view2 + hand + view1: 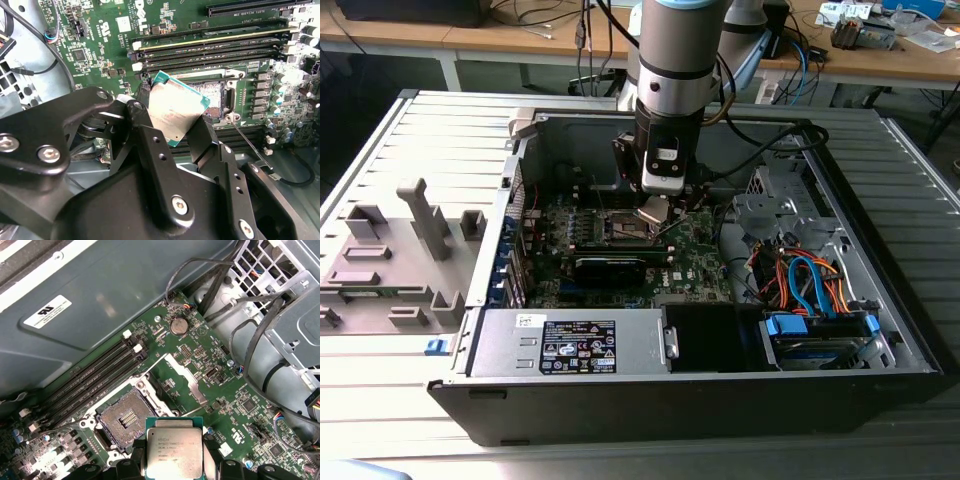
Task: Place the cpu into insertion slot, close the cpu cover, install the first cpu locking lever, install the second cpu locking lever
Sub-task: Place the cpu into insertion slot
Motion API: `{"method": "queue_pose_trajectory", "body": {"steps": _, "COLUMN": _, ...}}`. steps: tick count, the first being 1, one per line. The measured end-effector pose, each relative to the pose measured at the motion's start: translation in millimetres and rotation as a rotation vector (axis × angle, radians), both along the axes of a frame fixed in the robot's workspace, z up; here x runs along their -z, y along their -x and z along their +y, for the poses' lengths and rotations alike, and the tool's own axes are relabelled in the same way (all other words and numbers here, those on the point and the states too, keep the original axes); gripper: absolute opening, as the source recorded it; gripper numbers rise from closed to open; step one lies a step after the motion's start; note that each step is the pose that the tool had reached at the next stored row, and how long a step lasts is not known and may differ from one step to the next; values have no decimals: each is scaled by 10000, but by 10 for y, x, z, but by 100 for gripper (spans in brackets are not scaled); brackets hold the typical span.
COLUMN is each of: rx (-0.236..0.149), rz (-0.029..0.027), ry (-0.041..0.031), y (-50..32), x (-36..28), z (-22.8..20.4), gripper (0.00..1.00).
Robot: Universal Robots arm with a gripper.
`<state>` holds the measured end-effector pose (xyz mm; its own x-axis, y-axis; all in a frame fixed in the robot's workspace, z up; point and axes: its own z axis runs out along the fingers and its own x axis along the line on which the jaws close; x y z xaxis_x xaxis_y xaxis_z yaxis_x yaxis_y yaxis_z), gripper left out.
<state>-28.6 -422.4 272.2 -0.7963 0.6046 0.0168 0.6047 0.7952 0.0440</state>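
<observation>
While in hand [174, 466], cpu [174, 449] outside slot [126, 418]

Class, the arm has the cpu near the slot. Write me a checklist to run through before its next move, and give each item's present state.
1. Grip: cpu clamped by its edges in the end effector: ok.
2. Socket: slot bare, nothing lying in it: ok.
3. Access: cover lifted off the slot: ok.
4. Seating: cpu in the slot: not ok, held apart from it.
5. Orientation: cpu corners matched to the slot: cannot tell.
</observation>
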Motion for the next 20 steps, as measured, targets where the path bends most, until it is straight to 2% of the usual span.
{"method": "queue_pose_trajectory", "body": {"steps": 20, "rx": 168, "rz": 0, "ry": 0, "y": 0, "x": 0, "z": 0, "gripper": 55}}
